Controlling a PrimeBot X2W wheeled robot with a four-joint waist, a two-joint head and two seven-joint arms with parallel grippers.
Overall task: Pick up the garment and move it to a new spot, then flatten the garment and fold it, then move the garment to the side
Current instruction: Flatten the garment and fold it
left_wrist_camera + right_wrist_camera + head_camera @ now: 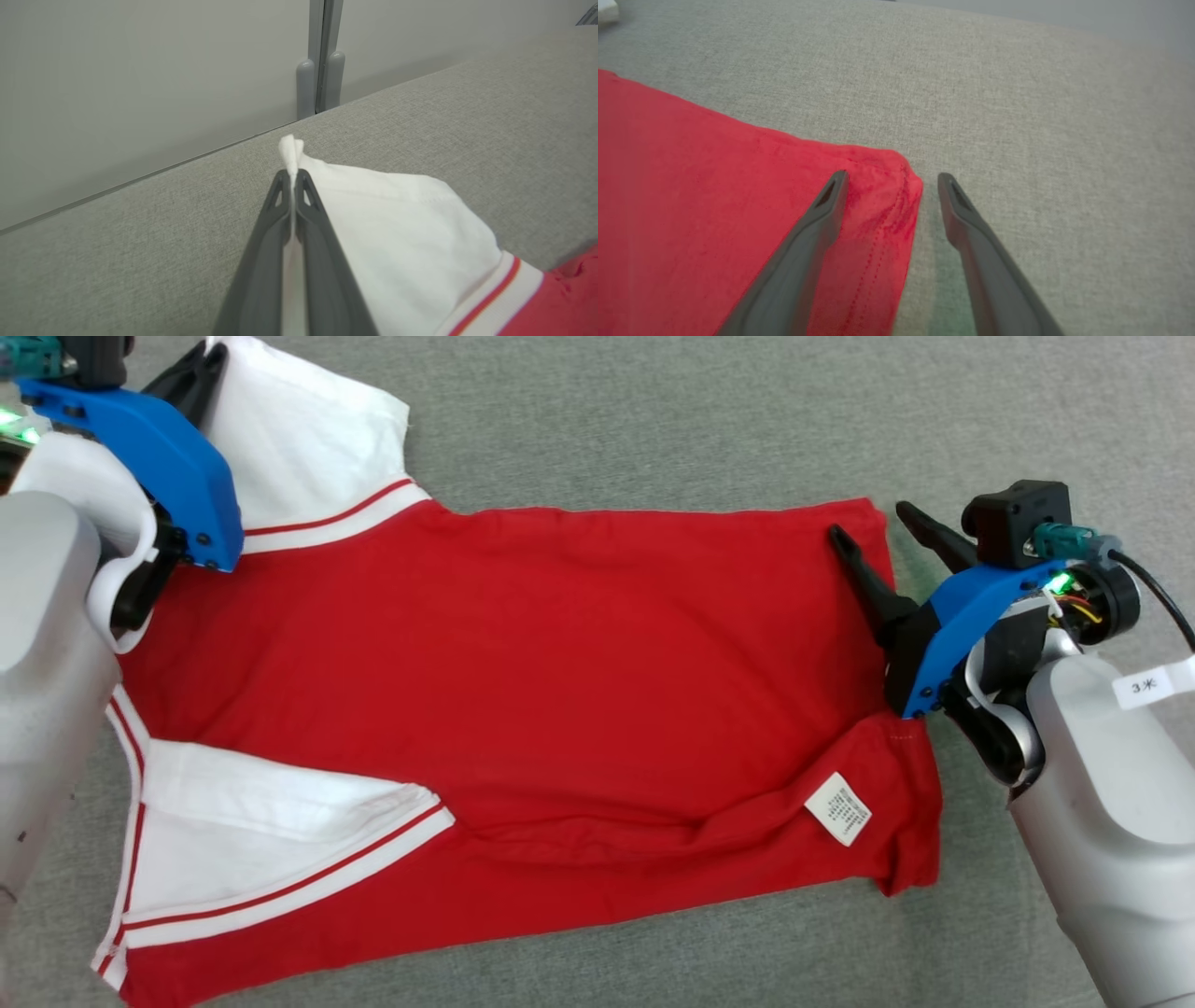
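Observation:
The garment (523, 691) is a red shirt with white sleeves and red-striped trim, spread sideways on the grey cloth table, a white label near its hem. My left gripper (293, 173) is shut on the tip of the far white sleeve (397, 233), a pinch of white cloth sticking out past the fingertips. In the head view that left gripper (201, 364) sits at the top left over the sleeve (299, 439). My right gripper (868, 523) is open at the far hem corner (896, 186), one finger over the red cloth and one over the bare table.
The grey cloth table (653, 420) runs on beyond the shirt and to its right. A pale wall with a grey vertical post (320, 56) stands right behind the table's far edge. The near white sleeve (261, 831) lies folded onto the shirt's body.

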